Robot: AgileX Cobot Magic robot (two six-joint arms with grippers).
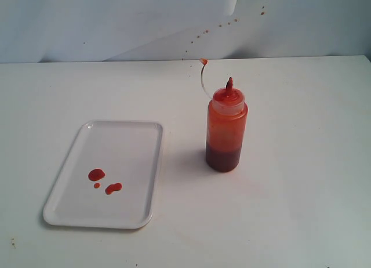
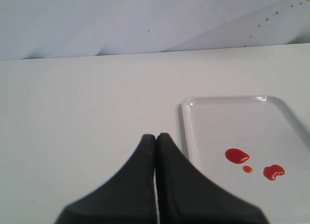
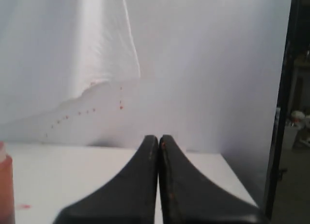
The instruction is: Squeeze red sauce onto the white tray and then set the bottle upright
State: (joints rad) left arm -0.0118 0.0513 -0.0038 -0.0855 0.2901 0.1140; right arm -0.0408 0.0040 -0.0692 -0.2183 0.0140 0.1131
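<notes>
The bottle [image 1: 226, 129] stands upright on the table, right of the white tray [image 1: 124, 137], its red nozzle up and its thin cap tether curving off to the left. Three blobs of red sauce [image 1: 97, 174] lie on the tray's near half. Neither gripper shows in the exterior view. In the left wrist view my left gripper [image 2: 156, 136] is shut on nothing, beside the white tray [image 2: 186, 132] with the red sauce [image 2: 237, 155] on it. My right gripper [image 3: 158, 137] is shut and empty; only an edge of the bottle [image 3: 5, 185] shows in that view.
A white backdrop sheet [image 1: 145, 24] hangs behind the table, speckled with small red spots [image 1: 220, 25]. The white table [image 1: 301, 192] runs wide to the right of the bottle and in front of it. A dark stand [image 3: 283, 112] rises past the table's edge.
</notes>
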